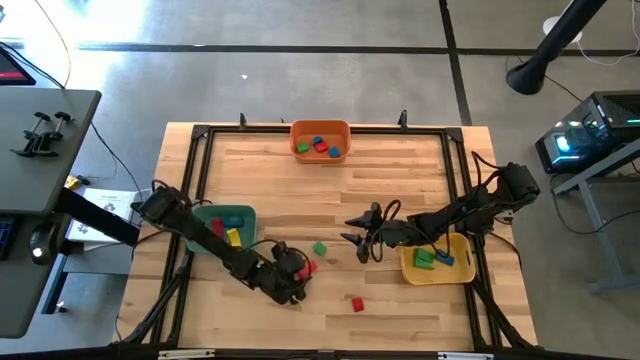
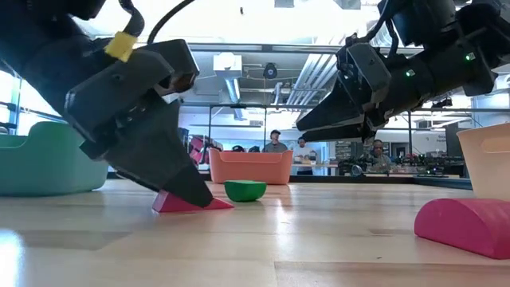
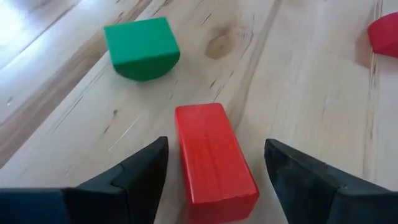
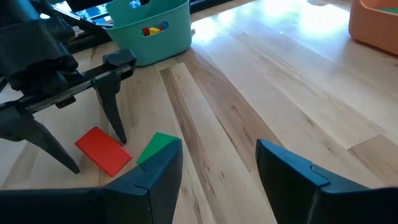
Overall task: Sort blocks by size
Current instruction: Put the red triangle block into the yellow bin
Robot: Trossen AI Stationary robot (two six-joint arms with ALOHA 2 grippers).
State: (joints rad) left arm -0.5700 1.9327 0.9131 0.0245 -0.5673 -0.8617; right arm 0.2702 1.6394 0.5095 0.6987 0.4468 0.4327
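Observation:
A red wedge-shaped block (image 3: 214,158) lies flat on the table, also in the right wrist view (image 4: 104,150) and the high view (image 1: 309,267). My left gripper (image 3: 214,171) is open, low over the table, one finger on each side of the red block, not touching it. A green half-round block (image 3: 142,48) lies beyond it (image 1: 319,248). Another red block (image 1: 357,303) lies nearer the front edge. My right gripper (image 1: 356,237) is open and empty above the table's middle.
A teal bin (image 1: 228,222) with blocks stands at the left, an orange bin (image 1: 320,140) with blocks at the far edge, a yellow bin (image 1: 438,262) with blocks at the right. Bare wood lies between them.

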